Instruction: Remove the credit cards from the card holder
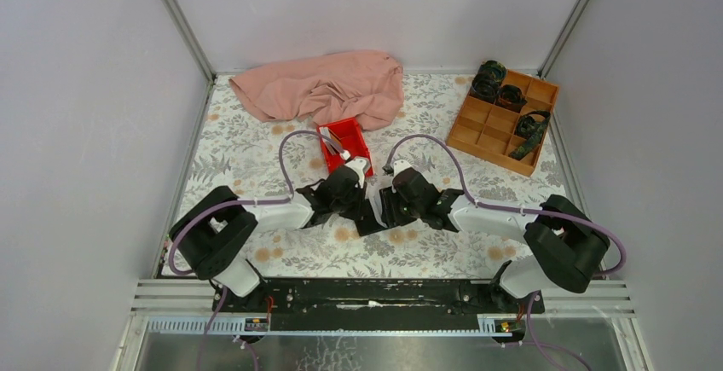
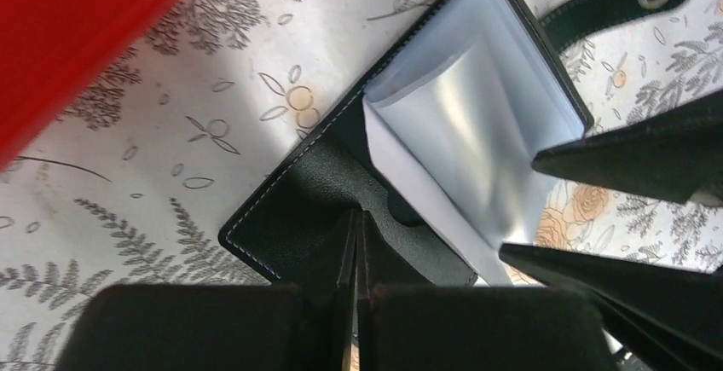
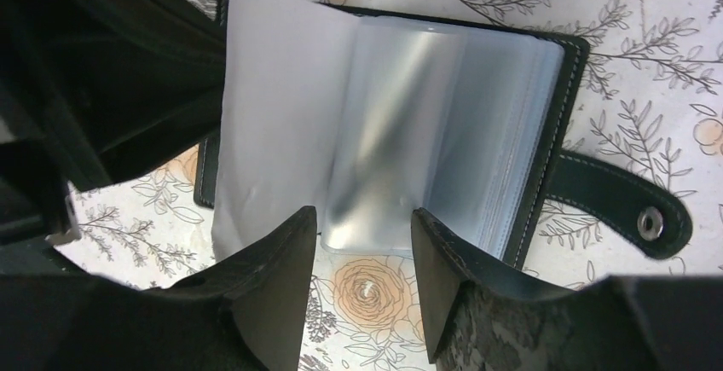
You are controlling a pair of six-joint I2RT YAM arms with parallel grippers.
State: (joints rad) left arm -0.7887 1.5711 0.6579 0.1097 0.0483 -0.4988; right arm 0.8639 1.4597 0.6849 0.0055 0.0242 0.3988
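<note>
Card holder (image 2: 290,209): lies open and flat on the floral table cover (image 1: 247,153), at mid-table between the two gripper heads and just on the near side of the red tray (image 1: 356,136). Black outside; inside, a stack of clear, silvery plastic sleeves (image 3: 384,132), fanned and partly lifted. Whether any sleeve holds a card cannot be told.

Orientation: in the right wrist view the opened case runs long across the frame, spine pointing away from the camera. A black closing strap (image 3: 614,196) with a metal snap (image 3: 653,223) sticks out from the right-hand cover. In the left wrist view the case sits on a diagonal, strap toward the upper right.

Left gripper (image 2: 356,217): fingers (image 2: 332,269) clenched together, tips down on the bare black cover flap — whether they pinch it or only press on it cannot be told.

Right gripper (image 3: 362,226): fingers (image 3: 273,286) spread apart, one on either side of the near edge of the lifted sleeves, grasping nothing.

Obstructions: the two heads crowd the case from both sides and hide most of it from above.

Surroundings: pale flat items (image 1: 334,143) lie in the red tray, too small to identify. A rumpled pink cloth (image 1: 324,88) sits beyond the tray. A wooden compartment box (image 1: 490,128) stands well apart at far right, with dark items (image 1: 490,81) in several cells.
</note>
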